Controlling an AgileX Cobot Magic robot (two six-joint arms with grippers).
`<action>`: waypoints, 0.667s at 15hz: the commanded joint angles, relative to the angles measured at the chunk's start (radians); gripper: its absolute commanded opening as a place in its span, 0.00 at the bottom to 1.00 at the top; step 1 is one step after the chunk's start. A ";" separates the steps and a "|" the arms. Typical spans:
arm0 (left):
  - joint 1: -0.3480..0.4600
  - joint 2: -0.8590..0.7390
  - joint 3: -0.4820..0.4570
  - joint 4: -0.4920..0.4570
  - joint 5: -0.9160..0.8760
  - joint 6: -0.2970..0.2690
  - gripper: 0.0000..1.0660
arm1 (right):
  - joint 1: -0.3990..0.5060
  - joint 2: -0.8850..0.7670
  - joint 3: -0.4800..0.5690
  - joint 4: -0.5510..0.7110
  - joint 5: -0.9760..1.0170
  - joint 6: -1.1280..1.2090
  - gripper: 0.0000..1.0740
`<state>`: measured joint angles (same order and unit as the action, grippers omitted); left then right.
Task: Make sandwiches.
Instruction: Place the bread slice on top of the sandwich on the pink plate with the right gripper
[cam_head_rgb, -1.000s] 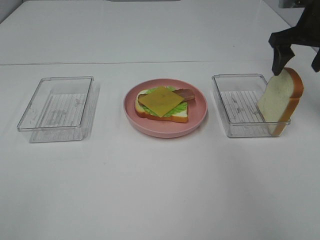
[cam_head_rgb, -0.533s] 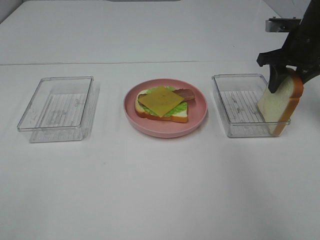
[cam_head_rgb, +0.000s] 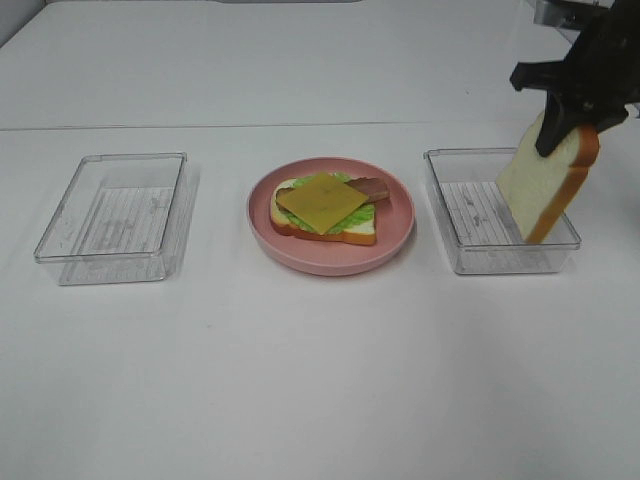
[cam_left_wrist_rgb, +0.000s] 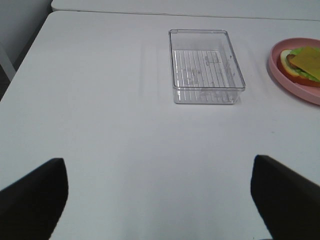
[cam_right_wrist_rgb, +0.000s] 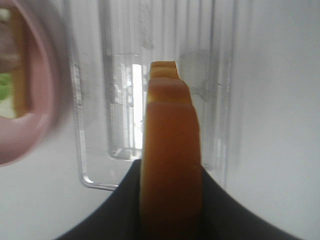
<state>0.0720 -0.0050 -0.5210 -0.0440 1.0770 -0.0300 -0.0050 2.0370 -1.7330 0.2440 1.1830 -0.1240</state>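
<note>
While the counter (cam_head_rgb: 300, 380) carries a nearly finished sandwich, only the top slice is missing. On the pink plate (cam_head_rgb: 395, 235) at centre lie bread, lettuce, bacon and cheese (cam_head_rgb: 322, 201). Both clear trays, left tray (cam_head_rgb: 60, 250) and right tray (cam_head_rgb: 450, 250), look empty. The right pincer (cam_head_rgb: 565, 128) is clamped on the bread slice (cam_head_rgb: 545, 180), tilted above the right tray. The left pincer (cam_left_wrist_rgb: 160, 200) stands apart, holding nothing.

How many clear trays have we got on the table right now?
2. The left tray sits left of the pink plate; the right tray sits to its right, below the bread slice in the right gripper.
</note>
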 joint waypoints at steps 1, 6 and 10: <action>-0.005 -0.017 0.002 -0.007 -0.003 0.001 0.85 | 0.020 -0.048 -0.070 0.164 0.032 -0.076 0.00; -0.005 -0.017 0.002 -0.007 -0.003 0.001 0.85 | 0.202 -0.028 -0.085 0.241 -0.063 -0.082 0.00; -0.005 -0.017 0.002 -0.007 -0.003 0.001 0.85 | 0.295 0.044 -0.084 0.348 -0.161 -0.061 0.00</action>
<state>0.0720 -0.0060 -0.5210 -0.0440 1.0770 -0.0300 0.2850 2.0660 -1.8160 0.5580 1.0510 -0.1910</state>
